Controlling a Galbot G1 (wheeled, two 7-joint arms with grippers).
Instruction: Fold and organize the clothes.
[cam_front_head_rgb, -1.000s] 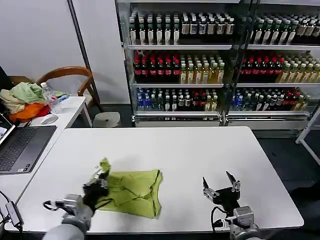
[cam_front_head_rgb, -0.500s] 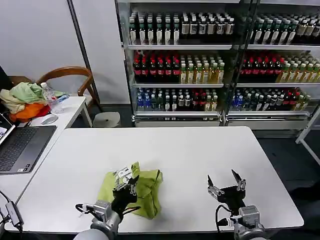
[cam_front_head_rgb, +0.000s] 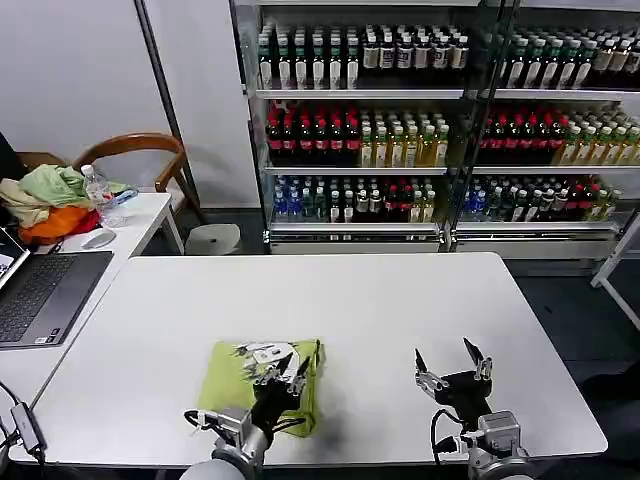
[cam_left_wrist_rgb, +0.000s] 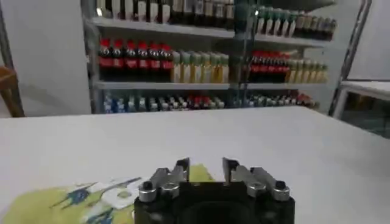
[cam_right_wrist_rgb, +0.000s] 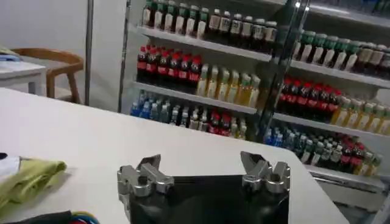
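Covering T-shirt (cam_front_head_rgb: 232, 375) edge: left gripper (cam_front_head_rgb: 283, 371)

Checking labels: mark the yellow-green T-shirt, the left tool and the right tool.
T-shirt (cam_front_head_rgb: 228, 372), head view, folded fabric's left part.
Left tool (cam_front_head_rgb: 284, 371), head view, between its fingertips, above the shirt.
Right tool (cam_front_head_rgb: 451, 364), head view, between its open fingertips.

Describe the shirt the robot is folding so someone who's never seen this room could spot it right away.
Start at the big white table in front of the drinks shelves. Near its front edge, under the left gripper, lies the T-shirt, folded into a rough rectangle. It is lime green with a white print, unlike the mixed green-and-orange cloth heap on the side desk.
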